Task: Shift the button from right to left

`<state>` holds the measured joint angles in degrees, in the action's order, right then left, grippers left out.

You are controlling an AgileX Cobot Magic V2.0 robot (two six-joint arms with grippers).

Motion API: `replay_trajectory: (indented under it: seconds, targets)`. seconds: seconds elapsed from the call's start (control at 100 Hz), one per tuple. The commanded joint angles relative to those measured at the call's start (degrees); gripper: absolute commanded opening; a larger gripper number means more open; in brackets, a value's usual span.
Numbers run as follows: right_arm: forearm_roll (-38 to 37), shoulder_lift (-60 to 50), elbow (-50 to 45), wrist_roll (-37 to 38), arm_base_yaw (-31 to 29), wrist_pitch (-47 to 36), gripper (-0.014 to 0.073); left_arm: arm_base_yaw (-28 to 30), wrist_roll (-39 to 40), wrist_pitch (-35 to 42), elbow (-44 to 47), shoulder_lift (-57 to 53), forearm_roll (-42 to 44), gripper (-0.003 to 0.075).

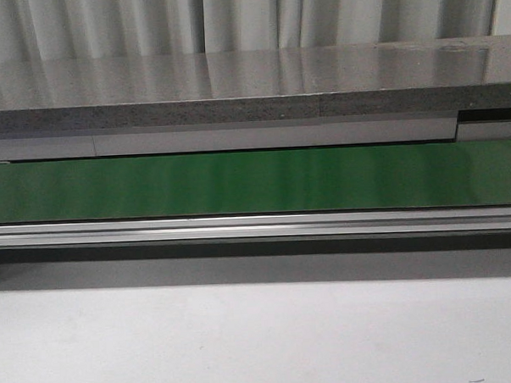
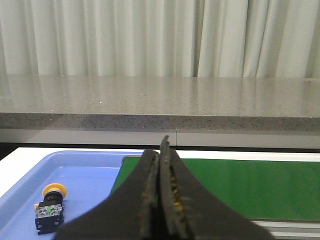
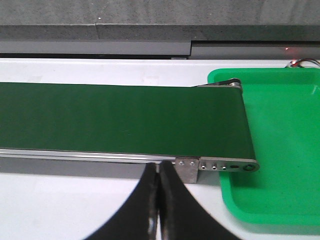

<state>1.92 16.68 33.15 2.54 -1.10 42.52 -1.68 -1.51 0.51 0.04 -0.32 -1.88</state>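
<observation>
The button (image 2: 50, 206), with a yellow-orange round head and a black body, lies in a blue tray (image 2: 90, 175) seen in the left wrist view. My left gripper (image 2: 161, 147) is shut with nothing in it, raised above the tray's edge and the end of the green conveyor belt (image 2: 240, 187). My right gripper (image 3: 159, 167) is shut and empty, in front of the belt's (image 3: 120, 120) metal rail near its right end. Neither gripper shows in the front view.
A green tray (image 3: 280, 150) sits under the belt's right end, with nothing visible in it. A grey stone counter (image 1: 234, 82) runs behind the belt (image 1: 255, 181). White tabletop (image 1: 262, 335) lies in front of the belt's metal rail (image 1: 257, 227).
</observation>
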Motion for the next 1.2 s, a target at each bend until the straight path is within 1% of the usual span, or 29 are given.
replay_trajectory:
  seconds: [0.0,0.07,0.14,0.19,0.26,0.31,0.39,0.46,0.51,0.65,0.75,0.8,0.88,0.91,1.19]
  targets:
    - [-1.92,0.68,0.94,-0.36,-0.57,-4.68,-0.0067,0.10,0.51,4.64,2.48,-1.80,-0.12,-0.0020]
    - [-1.92,0.63,-0.16,-0.36,-1.00,-5.49,-0.0067,0.10,0.51,4.64,2.48,-1.80,-0.12,-0.0020]
    - [-1.92,0.12,-1.78,-0.36,-1.85,-8.52,-0.0067,0.10,0.51,4.64,2.48,-1.80,-0.12,-0.0020]
    - [-1.54,-0.44,-3.57,-0.36,-2.36,-12.45,-0.0067,0.10,0.51,4.64,2.48,-1.80,-0.12,-0.0020]
    - [-0.88,-1.87,-7.08,-0.36,-2.63,-19.99,-0.0067,0.10,0.51,4.64,2.48,-1.80,-0.12,-0.0020]
    - [-0.87,-3.76,-10.05,-0.36,-3.07,-26.26,-0.0067,0.10,0.51,4.64,2.48,-1.80,-0.12,-0.0020]
    - [-0.87,-7.67,-15.26,-0.36,-3.99,-33.87,-0.0067,0.10,0.51,4.64,2.48,-1.80,-0.12,-0.0020]
    - [-0.92,-11.14,-19.32,-1.00,-4.12,-37.64,-0.0067,0.10,0.51,4.64,2.48,-1.80,-0.12,-0.0020]
    - [-0.97,-13.30,-22.31,-2.54,-4.12,-38.78,-0.0067,0.10,0.51,4.64,2.48,-1.80,-0.12,-0.0020]
    - [-0.97,-18.23,-28.02,-2.54,-4.12,-39.05,-0.0067,0.10,0.51,4.64,2.48,-1.80,-0.12,-0.0020]
    - [-0.97,-18.33,-30.19,-2.54,-4.12,-40.65,-0.0067,0.10,0.51,4.64,2.48,-1.80,-0.12,-0.0020]
    - [-0.97,-18.38,-31.41,-2.54,-4.12,-42.97,-0.0067,0.10,0.51,4.64,2.48,-1.80,-0.12,-0.0020]
    - [-0.97,-18.38,-34.17,-2.54,-4.12,-49.49,-0.0067,0.10,0.51,4.64,2.48,-1.80,-0.12,-0.0020]
    - [-1.23,-18.38,-33.90,-2.54,-4.12,-48.36,-0.0067,0.10,0.51,4.64,2.48,-1.80,-0.12,-0.0020]
    - [-1.33,-18.38,-33.87,-2.54,-4.07,-47.50,-0.0067,0.10,0.51,4.64,2.48,-1.80,-0.12,-0.0020]
